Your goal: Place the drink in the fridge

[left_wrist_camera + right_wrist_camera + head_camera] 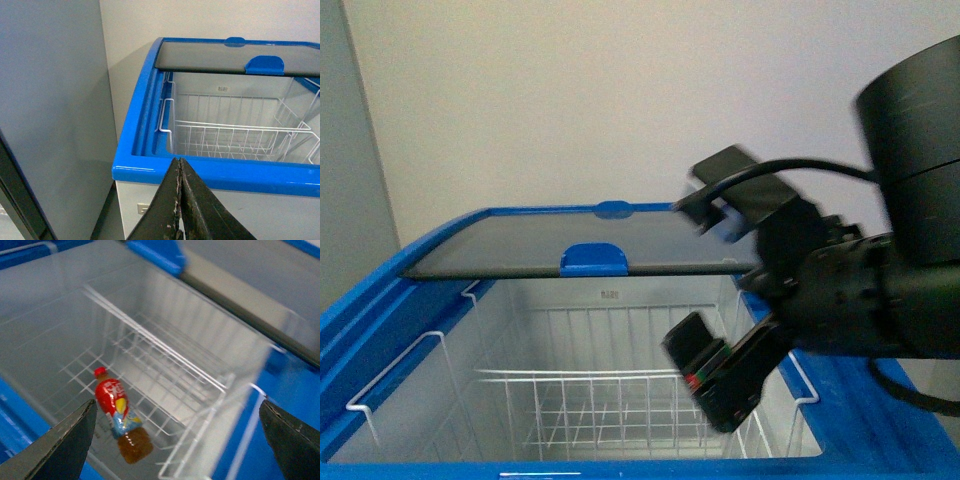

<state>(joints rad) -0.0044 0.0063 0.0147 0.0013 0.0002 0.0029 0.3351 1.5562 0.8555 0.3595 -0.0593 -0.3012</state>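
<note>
Pale wall backs everything. Nearest, my left gripper (180, 200) sits pressed together outside the fridge (210, 172). Beyond, my right gripper (175, 440) hangs spread and empty over the drink (119, 415) lying in the wire basket (165, 355). I should lift straight up, avoiding the glass lid (570, 245).

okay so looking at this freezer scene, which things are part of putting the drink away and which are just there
Part of the job:
- drink, lying in the basket
- fridge, lid slid back
- basket
- right tool, open above the drink

Just there:
- grey cabinet beside the fridge
- wall
- left tool, shut, outside the fridge
</note>
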